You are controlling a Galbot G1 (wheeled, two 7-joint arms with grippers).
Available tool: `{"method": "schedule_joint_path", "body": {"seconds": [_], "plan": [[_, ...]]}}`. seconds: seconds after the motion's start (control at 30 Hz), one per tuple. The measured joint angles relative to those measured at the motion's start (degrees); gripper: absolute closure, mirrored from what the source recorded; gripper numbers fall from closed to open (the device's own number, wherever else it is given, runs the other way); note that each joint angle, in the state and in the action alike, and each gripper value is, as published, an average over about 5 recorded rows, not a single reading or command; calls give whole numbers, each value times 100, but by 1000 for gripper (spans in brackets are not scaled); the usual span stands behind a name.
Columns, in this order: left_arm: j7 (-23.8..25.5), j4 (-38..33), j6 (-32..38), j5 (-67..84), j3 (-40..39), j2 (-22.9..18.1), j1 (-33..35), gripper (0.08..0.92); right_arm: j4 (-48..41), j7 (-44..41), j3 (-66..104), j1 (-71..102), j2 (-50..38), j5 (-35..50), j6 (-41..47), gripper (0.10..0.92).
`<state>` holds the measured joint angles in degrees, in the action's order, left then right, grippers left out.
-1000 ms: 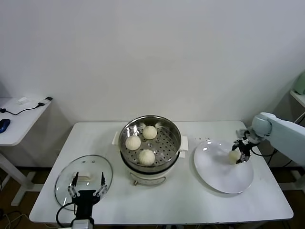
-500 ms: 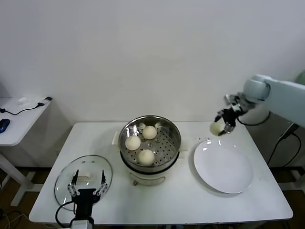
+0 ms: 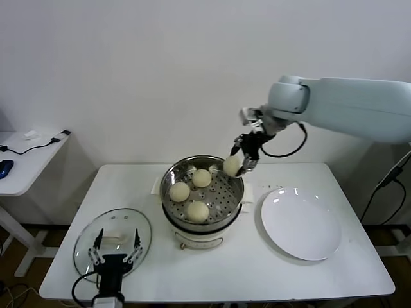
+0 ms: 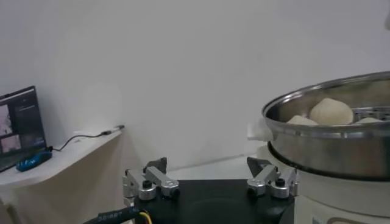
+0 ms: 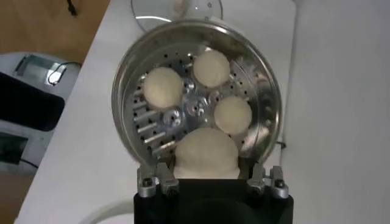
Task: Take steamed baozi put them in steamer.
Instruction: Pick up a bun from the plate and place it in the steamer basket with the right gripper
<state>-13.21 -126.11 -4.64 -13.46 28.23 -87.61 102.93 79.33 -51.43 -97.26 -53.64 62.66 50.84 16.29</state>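
Note:
My right gripper [image 3: 239,164] is shut on a cream-white steamed baozi [image 3: 230,166] and holds it in the air over the back right rim of the steamer [image 3: 212,225]. In the right wrist view the held baozi [image 5: 206,152] fills the gap between the fingers, above the steamer's perforated tray [image 5: 183,115]. Three more baozi lie on that tray, one at the back [image 3: 201,178], one at the left [image 3: 179,191] and one at the front [image 3: 198,210]. My left gripper [image 3: 117,251] is parked open at the front left, with nothing in it.
A white plate [image 3: 302,224] with nothing on it lies right of the steamer. A round glass lid [image 3: 112,234] lies at the front left, under the left gripper. A small side table [image 3: 26,154] with cables stands off to the left. A white wall runs behind the table.
The right gripper lifted the baozi off the plate and carried it up and leftward to above the steamer's rim. The plate is now bare. The left arm has not moved.

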Motion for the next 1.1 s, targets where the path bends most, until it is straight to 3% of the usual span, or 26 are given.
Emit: {"method": "schedule_joint_path", "body": {"seconds": [0.7,1.1], "plan": [[20,79,-46,76,86,32,-117,177,-521,614,-267,1025,855,-200,411,346],[25,61,-61,106,99,53,-131,177,-624,545,-256,1099,849,-280,312,205]]}}
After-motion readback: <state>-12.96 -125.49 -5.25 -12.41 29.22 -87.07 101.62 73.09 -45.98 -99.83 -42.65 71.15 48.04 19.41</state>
